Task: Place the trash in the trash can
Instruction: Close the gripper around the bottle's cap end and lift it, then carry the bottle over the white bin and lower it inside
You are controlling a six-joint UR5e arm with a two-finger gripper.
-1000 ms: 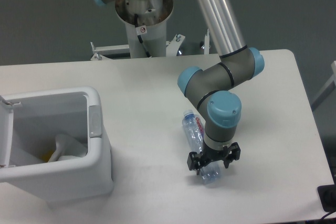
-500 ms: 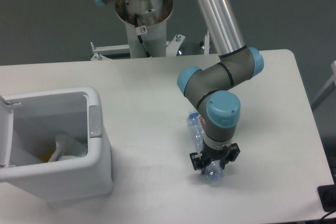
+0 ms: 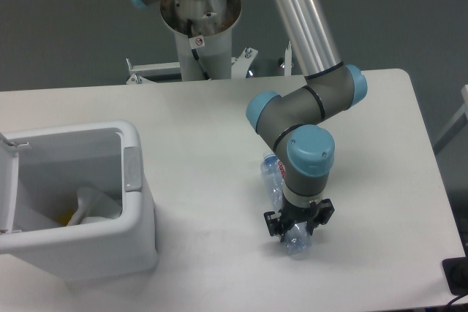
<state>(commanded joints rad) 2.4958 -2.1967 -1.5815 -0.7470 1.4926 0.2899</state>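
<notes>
while the arm is bending low over the desk (image 3: pixel 197 115), the gripper (image 3: pixel 298 226) is sitting down over the crushed water bottle (image 3: pixel 281 196), its fingers looking pinched in against the bottle's lower end. i'm reading that as a grasp on the bottle, though the wrist is hiding much of the contact. the bottle is lying on its side toward the front right part of the desk, its cap end pointing back toward the middle, and it seems to be resting on the surface.

so the step in hand looks like the pick-up of the bottle. next it is calling for a straight lift, a carry across to the left, and a release over the open trash can (image 3: pixel 135 202), which is standing at the front left corner with its lid swung aside.

counting: one bottle, one bin, one gripper. something white, maybe the wrapper (image 3: pixel 93 206), is lying inside the bin beside a bit of yellow i can't identify.
</notes>
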